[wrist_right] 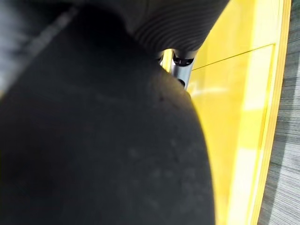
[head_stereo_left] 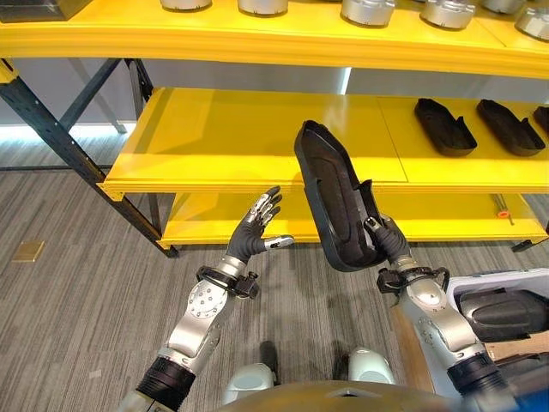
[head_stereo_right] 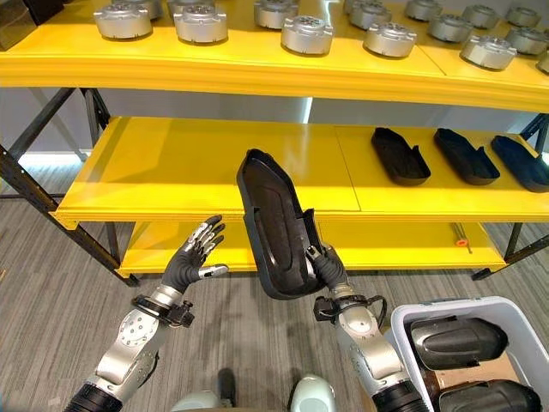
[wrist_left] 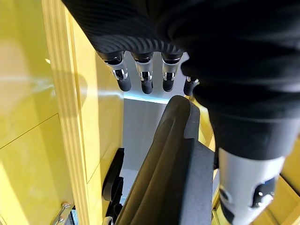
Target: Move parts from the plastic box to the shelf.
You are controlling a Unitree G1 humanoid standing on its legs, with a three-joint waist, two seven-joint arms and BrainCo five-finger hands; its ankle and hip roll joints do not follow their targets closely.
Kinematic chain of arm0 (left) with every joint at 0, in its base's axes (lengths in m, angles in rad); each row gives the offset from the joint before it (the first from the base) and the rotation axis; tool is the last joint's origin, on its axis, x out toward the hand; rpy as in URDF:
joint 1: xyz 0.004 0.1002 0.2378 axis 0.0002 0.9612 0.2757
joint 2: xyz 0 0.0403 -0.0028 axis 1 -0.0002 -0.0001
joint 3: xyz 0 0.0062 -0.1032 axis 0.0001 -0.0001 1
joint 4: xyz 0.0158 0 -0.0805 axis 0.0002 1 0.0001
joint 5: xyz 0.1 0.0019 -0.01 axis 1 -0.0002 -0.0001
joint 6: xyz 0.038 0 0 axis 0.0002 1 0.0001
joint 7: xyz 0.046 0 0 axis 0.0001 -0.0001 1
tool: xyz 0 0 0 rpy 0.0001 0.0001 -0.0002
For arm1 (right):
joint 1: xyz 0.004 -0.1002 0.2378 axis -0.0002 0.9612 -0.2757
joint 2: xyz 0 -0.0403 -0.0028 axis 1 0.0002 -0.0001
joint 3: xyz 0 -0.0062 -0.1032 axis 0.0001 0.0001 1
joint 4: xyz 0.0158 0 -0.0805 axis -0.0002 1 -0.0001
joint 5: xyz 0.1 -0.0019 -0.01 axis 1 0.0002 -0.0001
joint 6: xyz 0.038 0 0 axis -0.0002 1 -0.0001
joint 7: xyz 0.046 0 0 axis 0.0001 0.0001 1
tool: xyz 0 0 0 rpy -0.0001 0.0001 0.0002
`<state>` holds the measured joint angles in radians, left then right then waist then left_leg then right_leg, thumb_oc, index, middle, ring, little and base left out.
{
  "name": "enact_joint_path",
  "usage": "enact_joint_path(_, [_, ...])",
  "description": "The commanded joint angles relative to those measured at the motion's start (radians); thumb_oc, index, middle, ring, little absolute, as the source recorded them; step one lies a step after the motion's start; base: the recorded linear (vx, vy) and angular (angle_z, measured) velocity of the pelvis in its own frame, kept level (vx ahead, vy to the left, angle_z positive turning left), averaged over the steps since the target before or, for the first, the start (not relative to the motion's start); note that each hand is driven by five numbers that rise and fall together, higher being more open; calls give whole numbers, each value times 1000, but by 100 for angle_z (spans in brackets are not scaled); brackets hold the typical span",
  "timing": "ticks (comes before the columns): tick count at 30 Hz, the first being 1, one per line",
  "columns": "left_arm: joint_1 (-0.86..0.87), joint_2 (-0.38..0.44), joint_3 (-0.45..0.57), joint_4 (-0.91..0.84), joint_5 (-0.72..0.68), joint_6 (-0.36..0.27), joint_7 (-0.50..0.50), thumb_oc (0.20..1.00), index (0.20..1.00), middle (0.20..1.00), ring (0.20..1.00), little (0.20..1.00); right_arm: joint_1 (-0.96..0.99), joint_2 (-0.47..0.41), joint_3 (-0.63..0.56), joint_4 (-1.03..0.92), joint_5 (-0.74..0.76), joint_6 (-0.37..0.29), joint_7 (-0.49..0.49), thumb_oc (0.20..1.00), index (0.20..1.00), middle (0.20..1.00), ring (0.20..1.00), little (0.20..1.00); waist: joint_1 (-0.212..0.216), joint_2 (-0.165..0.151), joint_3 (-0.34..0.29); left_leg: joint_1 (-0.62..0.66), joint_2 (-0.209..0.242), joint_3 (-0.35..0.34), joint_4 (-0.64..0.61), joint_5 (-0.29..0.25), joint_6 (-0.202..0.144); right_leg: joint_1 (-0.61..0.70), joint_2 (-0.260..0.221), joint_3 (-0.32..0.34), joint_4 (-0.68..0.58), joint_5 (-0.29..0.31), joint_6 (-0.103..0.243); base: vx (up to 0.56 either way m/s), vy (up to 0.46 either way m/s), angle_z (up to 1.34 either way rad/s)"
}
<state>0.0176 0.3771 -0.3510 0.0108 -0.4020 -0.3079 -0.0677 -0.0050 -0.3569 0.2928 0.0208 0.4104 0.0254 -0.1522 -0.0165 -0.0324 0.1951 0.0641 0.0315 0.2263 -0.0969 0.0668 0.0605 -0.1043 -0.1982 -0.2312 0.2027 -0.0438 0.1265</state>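
Right hand [head_stereo_right: 324, 264] grips the lower end of a black part [head_stereo_right: 273, 225], fingers curled round its edge, thumb inside the rim. Part is long, matte black plastic, shoe-sole shaped: rounded narrow top, raised rim all round, ribbed recessed channel down the inner face. It stands nearly upright, tilted a bit toward the robot's left, held in the air in front of the middle shelf [head_stereo_right: 171, 172], not touching it.

Left hand [head_stereo_right: 194, 253] is raised beside the part, just to its left, fingers straight and spread, thumb out, palm facing the part, apart from it. In the left wrist view the fingers [wrist_left: 146, 79] point past the part's dark edge [wrist_left: 168, 164].

Three more black parts [head_stereo_right: 400, 155] of the same shape lie flat in a row on the right side of the middle shelf. White plastic box [head_stereo_right: 403, 326] sits at the lower right on the floor with more black parts inside. Top shelf [head_stereo_right: 257, 73] holds rows of round silver metal parts [head_stereo_right: 306, 34]. Grey striped floor [head_stereo_right: 51, 283] below.
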Motion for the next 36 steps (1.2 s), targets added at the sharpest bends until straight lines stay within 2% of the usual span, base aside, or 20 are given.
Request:
enact_joint_path(1, [-5, 5, -4, -72, 33, -40, -23, 1000, 1000, 1000, 1000, 1000, -102, 38, -53, -8, 33, -84, 1, 200, 200, 200, 200, 200, -9, -29, -24, 75, -17, -13, 10, -91, -6, -2, -34, 17, -125, 304, 33, 159, -273, 19])
enact_joint_path(2, [8, 14, -17, -65, 45, -59, -19, 1000, 1000, 1000, 1000, 1000, -103, 49, -58, 0, 36, -79, -5, 200, 200, 200, 200, 200, -16, -33, -20, 94, -4, -12, 10, -109, -12, -18, -56, 51, -166, 356, 54, 158, -265, 18])
enact_joint_path(5, [18, 11, -25, -64, 50, -56, -18, 1000, 1000, 1000, 1000, 1000, -87, 46, -68, 5, 36, -82, -4, 200, 200, 200, 200, 200, -26, -24, -30, 102, 23, -29, 10, -100, -32, 23, -29, 70, -213, 291, 46, 181, -259, 31])
enact_joint_path(10, [39, 15, -15, -74, 44, -47, -9, 1000, 1000, 1000, 1000, 1000, -84, 40, -59, 7, 25, -80, -13, 200, 200, 200, 200, 200, -23, -16, -47, 109, 54, -37, 10, -77, -60, 81, 9, 56, -202, 203, 25, 157, -212, 18])
enact_joint_path(11, [48, 13, -12, -87, 20, -39, -16, 1000, 1000, 1000, 1000, 1000, -87, 28, -48, 6, 14, -78, -16, 200, 200, 200, 200, 200, -22, -6, -54, 109, 71, -45, 10, -60, -73, 99, 27, 53, -178, 155, 4, 197, -244, -19])
enact_joint_path(15, [34, 7, -21, -81, 26, -45, -13, 1000, 1000, 1000, 1000, 1000, -99, 10, -32, 24, 13, -93, -25, 200, 200, 200, 200, 200, -20, 4, -58, 108, 96, -55, 11, -32, -86, 125, 43, 47, -148, 106, -25, 174, -220, -10])
enact_joint_path(19, [9, 10, -33, -77, 29, -55, 11, 1000, 1000, 1000, 1000, 1000, -118, -10, -20, 35, 15, -105, -33, 200, 200, 200, 200, 200, -26, 13, -57, 94, 119, -58, 55, -32, -99, 134, 58, 42, -115, 67, -53, 143, -224, 3])
enact_joint_path(20, [2, 12, -33, -75, 32, -53, 26, 1000, 1000, 1000, 1000, 1000, -124, -14, -18, 36, 22, -102, -33, 200, 200, 200, 200, 200, -29, 14, -58, 89, 124, -52, 73, -36, -101, 132, 61, 40, -103, 56, -60, 155, -298, 3])
enact_joint_path(23, [-24, 11, -31, -58, 37, -59, 62, 1000, 1000, 1000, 1000, 1000, -128, -19, -11, 43, 30, -96, -22, 200, 200, 200, 200, 200, -39, 13, -55, 30, 153, -12, 252, -3, -118, 131, 66, 17, -80, 28, -97, 78, -208, 3])
enact_joint_path(25, [-35, 4, -30, -56, 28, -63, 67, 1000, 1000, 1000, 1000, 1000, -127, -18, -6, 48, 13, -107, -16, 200, 200, 200, 200, 200, -39, 19, -48, -34, 162, -19, 360, 38, -127, 131, 72, 10, -73, 18, -119, 44, -137, -1])
enact_joint_path(26, [-40, -2, -28, -56, 24, -64, 70, 1000, 1000, 1000, 1000, 1000, -127, -15, -2, 54, 8, -115, -16, 200, 200, 200, 200, 200, -33, 26, -38, -77, 162, -47, 387, 76, -136, 136, 80, 18, -70, 15, -127, 71, -32, -4])
enact_joint_path(27, [-44, -9, -23, -47, 16, -68, 61, 1000, 1000, 1000, 1000, 1000, -136, -12, 4, 69, 2, -126, -14, 200, 200, 200, 200, 200, -32, 38, -32, -93, 170, -67, 335, 107, -145, 138, 87, 32, -65, 10, -126, 74, 30, 4])
enact_joint_path(28, [-44, -10, -24, -44, 13, -70, 58, 1000, 1000, 1000, 1000, 1000, -140, -13, 7, 71, 2, -125, -16, 200, 200, 200, 200, 200, -32, 42, -32, -89, 176, -65, 307, 116, -148, 139, 87, 32, -62, 6, -124, 106, 189, 1])
enact_joint_path(29, [-44, -9, -26, -38, 13, -75, 47, 1000, 1000, 1000, 1000, 1000, -151, -16, 12, 69, 2, -119, -26, 200, 200, 200, 200, 200, -35, 54, -34, -77, 202, -54, 209, 145, -158, 143, 82, 27, -56, -8, -118, 74, 184, 1])
enact_joint_path(31, [-40, 1, -32, -44, 20, -82, 42, 1000, 1000, 1000, 1000, 1000, -148, -22, 16, 54, -4, -111, -42, 200, 200, 200, 200, 200, -39, 64, -32, -75, 224, -73, 145, 188, -163, 146, 65, 22, -41, -21, -114, 78, 266, 6])
enact_joint_path(33, [-41, 5, -35, -39, 13, -85, 41, 1000, 1000, 1000, 1000, 1000, -148, -28, 23, 57, 0, -110, -48, 200, 200, 200, 200, 200, -36, 72, -32, -79, 219, -110, 118, 196, -168, 152, 61, 40, -38, -27, -111, 97, 287, 2])
enact_joint_path(36, [-48, 5, -27, -22, -24, -74, 24, 1000, 1000, 1000, 1000, 1000, -137, -38, 26, 57, 15, -106, -52, 200, 200, 200, 200, 200, -40, 80, -39, -54, 205, -102, 76, 145, -168, 169, 45, 57, -37, -33, -93, 101, 263, -15])
